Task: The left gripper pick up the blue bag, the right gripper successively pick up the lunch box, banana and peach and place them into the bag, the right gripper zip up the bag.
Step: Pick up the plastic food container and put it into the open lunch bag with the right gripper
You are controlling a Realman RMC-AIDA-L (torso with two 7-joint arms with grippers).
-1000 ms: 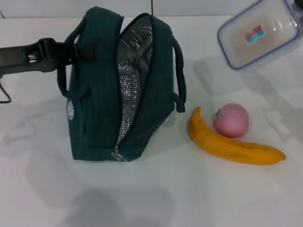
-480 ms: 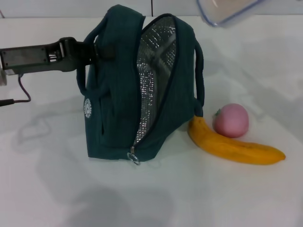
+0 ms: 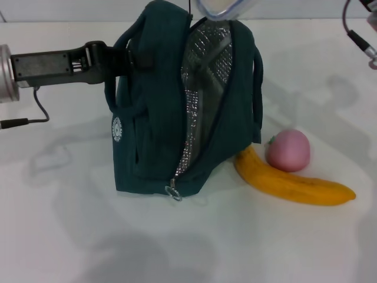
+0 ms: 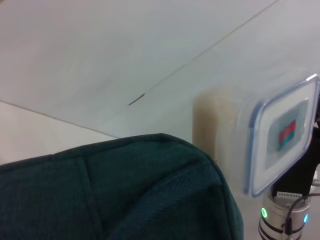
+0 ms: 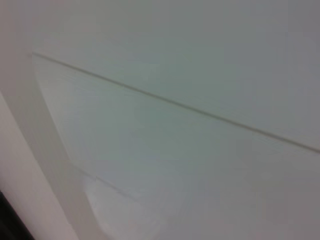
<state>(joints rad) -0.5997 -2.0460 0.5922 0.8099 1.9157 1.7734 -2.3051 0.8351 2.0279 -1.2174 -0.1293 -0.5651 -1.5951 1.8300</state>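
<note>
Left gripper [image 3: 121, 59]: I see it clamped on the blue bag [image 3: 153, 118], by the near handle.
Right gripper: out of view; I can't tell its opening.
Lunch box [image 3: 227, 7]: above the bag's mouth.
Banana [image 3: 291, 183], peach [image 3: 287, 150]: on the table, far side of the bag from my left claw.
Risk: I judge the box may catch the zipper edge and tip the bag.

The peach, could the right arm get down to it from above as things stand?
Probably yes once freed: the peach sits uncovered beside the banana, clear of the blue bag. For now, that arm carries the lunch box.
</note>
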